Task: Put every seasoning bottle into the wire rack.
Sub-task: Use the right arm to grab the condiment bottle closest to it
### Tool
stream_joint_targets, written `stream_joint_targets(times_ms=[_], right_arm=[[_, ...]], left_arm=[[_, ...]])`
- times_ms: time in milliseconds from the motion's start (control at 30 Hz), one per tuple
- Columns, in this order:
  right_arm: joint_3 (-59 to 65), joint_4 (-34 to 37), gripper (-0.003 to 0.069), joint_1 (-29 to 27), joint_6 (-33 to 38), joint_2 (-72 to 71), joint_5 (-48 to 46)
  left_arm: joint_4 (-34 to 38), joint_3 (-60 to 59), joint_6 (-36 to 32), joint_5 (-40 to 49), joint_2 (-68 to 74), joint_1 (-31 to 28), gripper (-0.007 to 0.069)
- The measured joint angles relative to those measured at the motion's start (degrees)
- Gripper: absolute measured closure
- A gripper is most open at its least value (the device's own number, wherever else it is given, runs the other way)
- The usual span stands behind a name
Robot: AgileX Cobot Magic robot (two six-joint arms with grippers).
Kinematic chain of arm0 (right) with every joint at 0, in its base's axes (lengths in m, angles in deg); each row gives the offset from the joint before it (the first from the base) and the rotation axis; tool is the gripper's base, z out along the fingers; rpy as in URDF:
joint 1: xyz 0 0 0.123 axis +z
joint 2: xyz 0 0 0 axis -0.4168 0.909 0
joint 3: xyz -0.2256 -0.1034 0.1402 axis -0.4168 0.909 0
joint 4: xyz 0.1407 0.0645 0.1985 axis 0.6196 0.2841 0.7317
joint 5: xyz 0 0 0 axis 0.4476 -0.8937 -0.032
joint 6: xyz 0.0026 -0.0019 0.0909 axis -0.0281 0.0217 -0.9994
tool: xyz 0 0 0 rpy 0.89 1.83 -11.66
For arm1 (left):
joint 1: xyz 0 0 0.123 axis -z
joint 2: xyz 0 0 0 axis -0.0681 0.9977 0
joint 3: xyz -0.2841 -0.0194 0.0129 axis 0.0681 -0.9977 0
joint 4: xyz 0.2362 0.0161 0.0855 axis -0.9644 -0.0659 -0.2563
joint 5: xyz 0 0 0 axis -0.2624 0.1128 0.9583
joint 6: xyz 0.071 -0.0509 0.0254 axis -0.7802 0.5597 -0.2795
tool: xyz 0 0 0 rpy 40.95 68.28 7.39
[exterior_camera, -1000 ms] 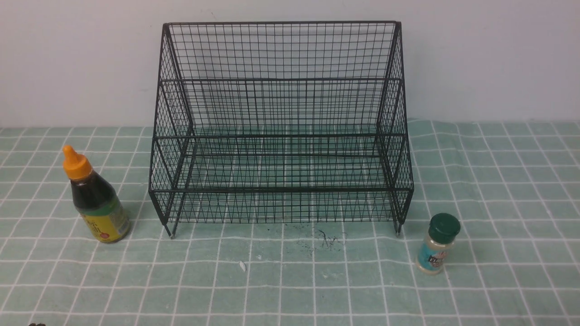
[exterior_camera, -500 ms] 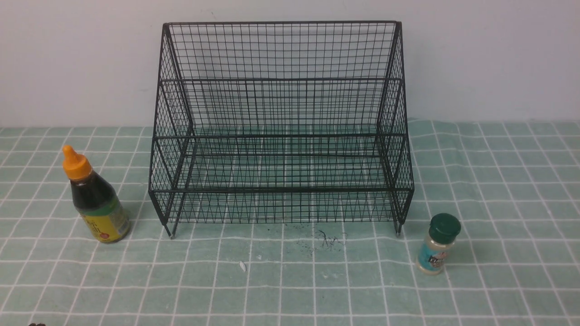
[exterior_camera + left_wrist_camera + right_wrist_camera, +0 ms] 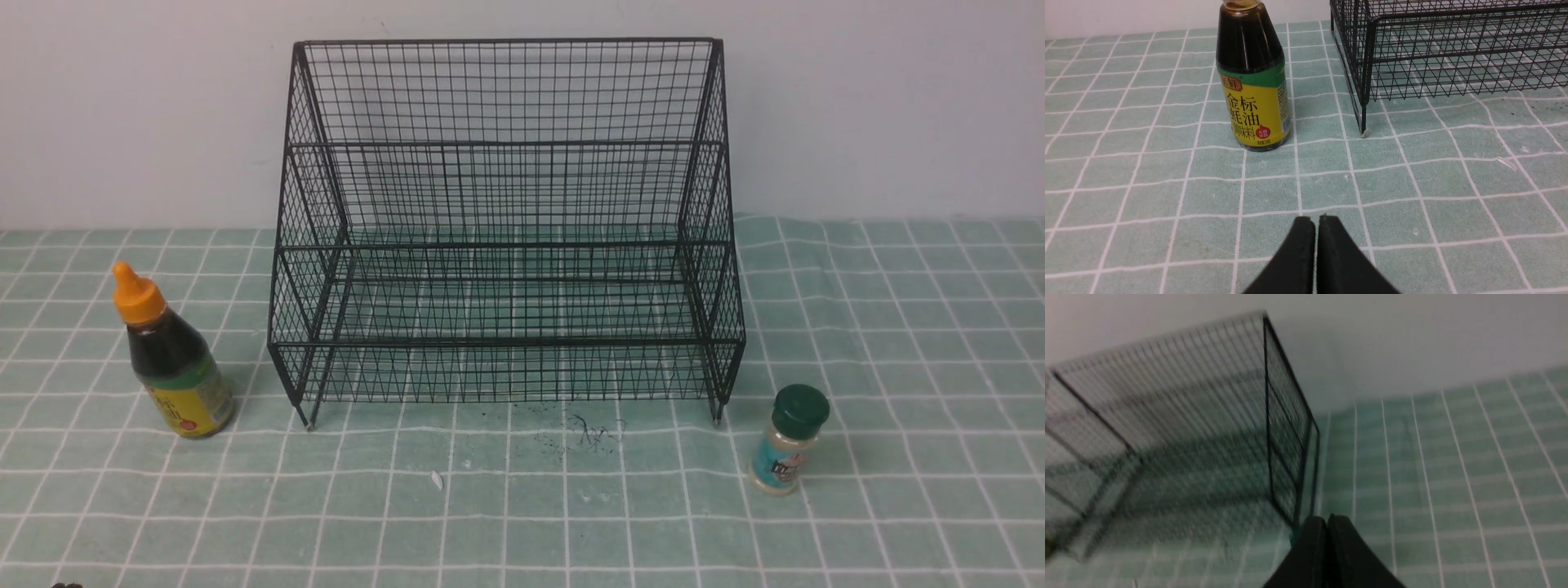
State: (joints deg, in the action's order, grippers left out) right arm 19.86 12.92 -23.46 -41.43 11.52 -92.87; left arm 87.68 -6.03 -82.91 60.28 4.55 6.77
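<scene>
Standing upright beside the wire rack (image 3: 1367, 61), the oyster-sauce bottle (image 3: 1252, 81) is sitting straight ahead of the left hand (image 3: 1314, 219), which is pinching together on nothing.

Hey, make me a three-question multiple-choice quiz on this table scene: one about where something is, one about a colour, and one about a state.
1. Where does the dark-sauce bottle stand?
A) on the checked cloth, left of the wire rack
B) inside the rack
C) right of the rack

2. What colour is the lid of the small shaker?
A) orange
B) dark green
C) white

3. How is the left pincer?
A) wide open
B) shut on the bottle
C) shut, holding nothing

Answers:
1 A: it stands on the cloth beside the rack's left legs.
2 B: the front view shows a dark green lid.
3 C: its jaws meet, and the bottle stands well ahead of it.
</scene>
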Motion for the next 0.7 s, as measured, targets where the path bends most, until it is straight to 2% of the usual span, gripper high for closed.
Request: stream_joint_targets(times_ms=[67,167,333,433,500,567,600,633,700], right_arm=[[-4.14,-0.32,0.067,0.0,2.09,7.9,-6.48],[-7.8,-1.64,0.0655,0.0,3.45,17.64,-9.62],[-11.4,-1.37,0.0606,0.24,7.0,29.13,-8.42],[-12.01,-1.26,0.0533,3.49,10.28,35.86,-5.44],[-12.01,-1.47,0.0488,5.82,10.81,38.12,-4.18],[-12.01,-2.44,0.041,9.04,10.82,40.57,-1.87],[-12.01,-2.44,0.0401,9.3,10.82,40.77,-1.6],[-12.01,-3.3,0.0326,11.45,9.94,42.25,0.84],[-12.25,-3.81,0.0248,13.1,9.27,44.18,3.09]], left_arm=[[0.0,0.0,0.0,0.0,0.0,0.0,0.0631],[0.0,0.0,0.0,0.0,0.0,0.0,0.0631],[0.0,0.0,0.0,0.0,0.0,0.0,0.0631],[0.0,0.0,0.0,0.0,0.0,0.0,0.0631],[0.0,0.0,0.0,0.0,0.0,0.0,0.0631],[0.0,0.0,0.0,0.0,0.0,0.0,0.0631],[0.0,0.0,0.0,0.0,0.0,0.0,0.0631],[0.0,0.0,0.0,0.0,0.0,0.0,0.0631],[0.0,0.0,0.0,0.0,0.0,0.0,0.0631]])
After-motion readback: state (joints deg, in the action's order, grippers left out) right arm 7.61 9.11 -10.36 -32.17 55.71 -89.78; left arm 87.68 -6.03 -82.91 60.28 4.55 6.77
